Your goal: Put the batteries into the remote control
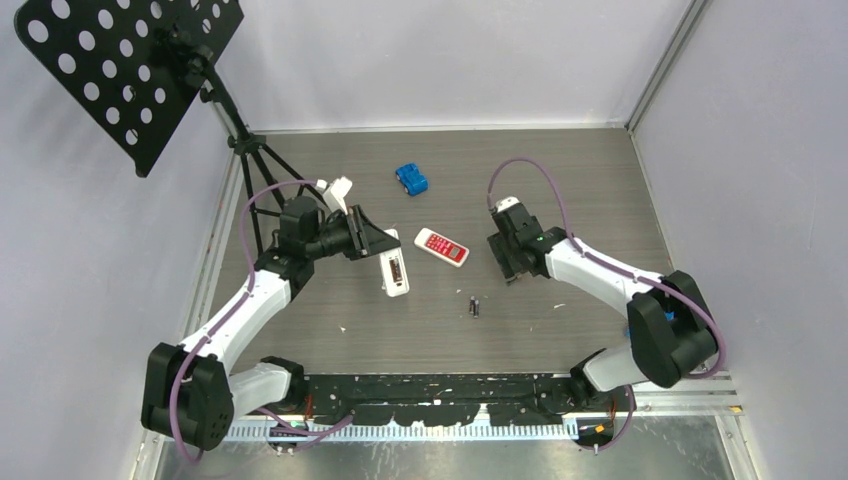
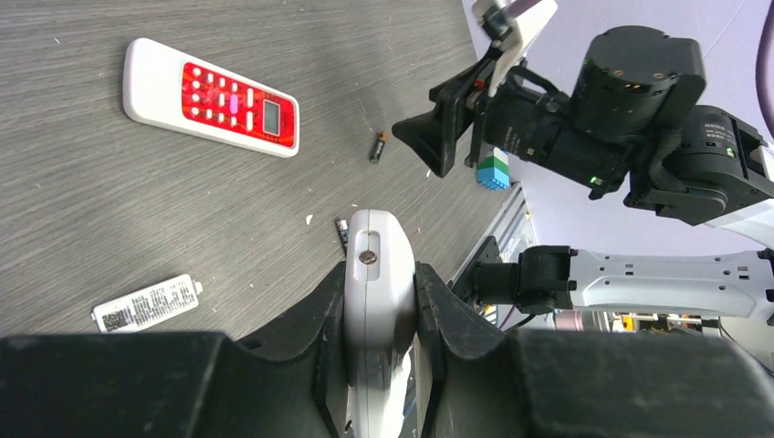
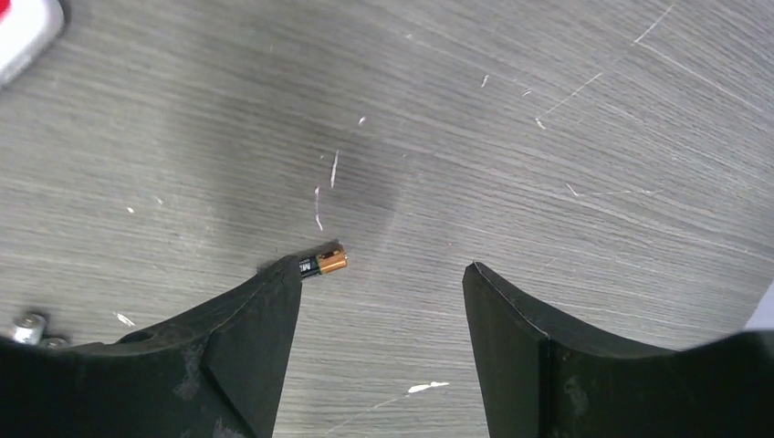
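Observation:
My left gripper (image 1: 372,243) is shut on one end of a white remote (image 1: 396,272) and holds it with its open battery compartment facing up; in the left wrist view the remote (image 2: 370,242) sits clamped between the jaws (image 2: 381,274). A white remote with a red face (image 1: 441,247) lies flat at the centre. My right gripper (image 1: 511,262) is open and empty, low over the table (image 3: 381,266). One battery (image 3: 325,264) lies at its left fingertip, partly hidden behind it. Two more batteries (image 1: 474,306) lie side by side nearer the front.
A blue toy (image 1: 411,179) lies at the back centre. A small white labelled cover (image 2: 146,303) lies flat on the table in the left wrist view. A black perforated stand (image 1: 130,60) on a tripod rises at the back left. Walls close in the table.

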You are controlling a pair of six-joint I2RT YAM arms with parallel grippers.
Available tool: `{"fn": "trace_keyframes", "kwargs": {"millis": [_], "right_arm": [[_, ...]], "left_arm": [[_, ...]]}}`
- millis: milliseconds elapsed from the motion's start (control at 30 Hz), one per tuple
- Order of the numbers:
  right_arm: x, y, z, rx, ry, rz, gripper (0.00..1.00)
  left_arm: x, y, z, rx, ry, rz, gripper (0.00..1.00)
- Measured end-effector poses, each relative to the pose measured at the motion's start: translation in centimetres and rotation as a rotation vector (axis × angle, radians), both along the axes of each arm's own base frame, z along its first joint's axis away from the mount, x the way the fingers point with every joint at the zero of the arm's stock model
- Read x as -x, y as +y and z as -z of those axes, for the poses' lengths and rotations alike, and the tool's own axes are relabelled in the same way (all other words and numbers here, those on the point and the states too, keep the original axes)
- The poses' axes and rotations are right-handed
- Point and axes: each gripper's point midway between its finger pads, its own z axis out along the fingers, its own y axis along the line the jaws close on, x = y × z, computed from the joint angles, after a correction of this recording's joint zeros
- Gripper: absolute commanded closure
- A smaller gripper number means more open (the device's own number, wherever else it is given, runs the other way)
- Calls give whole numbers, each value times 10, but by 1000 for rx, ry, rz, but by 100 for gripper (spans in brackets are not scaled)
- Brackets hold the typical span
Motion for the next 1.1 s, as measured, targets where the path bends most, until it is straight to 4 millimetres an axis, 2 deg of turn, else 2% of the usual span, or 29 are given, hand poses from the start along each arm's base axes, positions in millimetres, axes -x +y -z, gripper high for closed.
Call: {"fn": "trace_keyframes", "kwargs": {"millis": [267,433,600,800,1100], "right_arm": [[22,3,29,152,162,-120,35],[27,-2,32,197,187,-141,41],[28,-3,40,225,212,-160,41],[16,2,42,245,196,-183,41],[-1,19,44,196,146,-216,48]], "left_arm": [[0,0,0,-2,3,0,100],[0,1,2,-9,6,0,100],[0,1,3,-18,-3,2,100],[0,1,4,-22,-2,2,100],[0,1,5,-23,2,2,100]]}}
